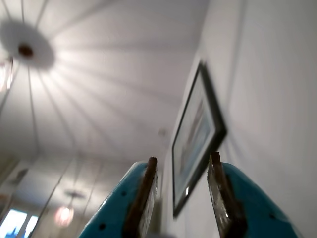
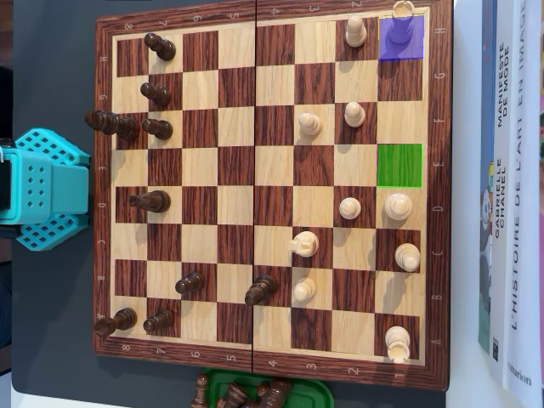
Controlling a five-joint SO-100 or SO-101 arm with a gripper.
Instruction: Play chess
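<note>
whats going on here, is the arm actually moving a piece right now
Not right now. The arm sits off the left edge of the chessboard in the overhead view. Its gripper points up at the ceiling, open and holding nothing. A mid-game position is on the board, dark pieces left, light pieces right. One square is marked purple, under a light piece, and another is marked green and empty.

Your overhead view looked straight down, fairly close, on the chessboard (image 2: pixel 268 195), which filled most of the picture, with books (image 2: pixel 510 187) along its right edge and the arm's teal base (image 2: pixel 42 187) at the left. Your wrist view pointed upward past the jaws toward the ceiling (image 1: pixel 109 74) and a framed picture (image 1: pixel 195 139). The two views shared nothing.
</note>
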